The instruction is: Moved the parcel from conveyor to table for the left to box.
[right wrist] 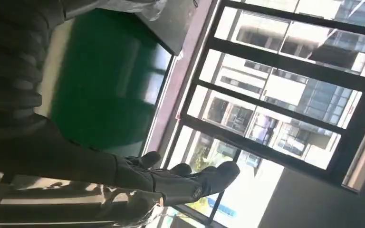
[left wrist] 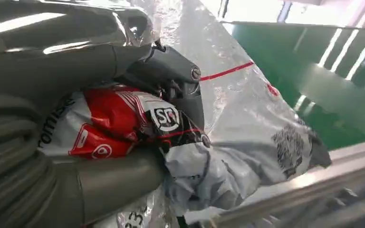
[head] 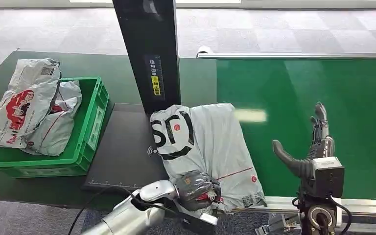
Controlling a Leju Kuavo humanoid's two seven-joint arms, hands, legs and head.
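Parcel (head: pixel 205 147): grey plastic mailer bag w/ black lettering and a red line, lying part on the dark scanner pad (head: pixel 122 152) and part on the green conveyor belt (head: pixel 313 112), near edge hanging over the metal rail (head: pixel 323 201). Soft, crumpled, no stiff sides; film looks glossy, so prob. slippery. Judged light, contents flat and pliable, not fragile as far as can be told.

Left hand (head: pixel 198 188) at the near edge of the parcel. Left wrist view: thumb and dark fingers (left wrist: pixel 171 76) closed around a bunched fold of the bag, red-and-white print squeezed between them. Grip is on gathered film, not on the contents, so bag may sag or slide out when lifted; a deeper hold w/ more material, or support under the middle, would be safer.

Right hand (head: pixel 313 147) over the belt, right of the parcel and apart from it. Fingers straight and spread, thumb out to the left, holding nothing.

Surface: belt smooth and shiny w/ window glare. Green crate (head: pixel 85 132) far left on the table, already stuffed w/ other mailer bags (head: pixel 29 107) heaped above its rim; room inside looks tight. Black upright post (head: pixel 149 54) stands behind the pad, between crate and belt; carry path to the left passes in front of it.
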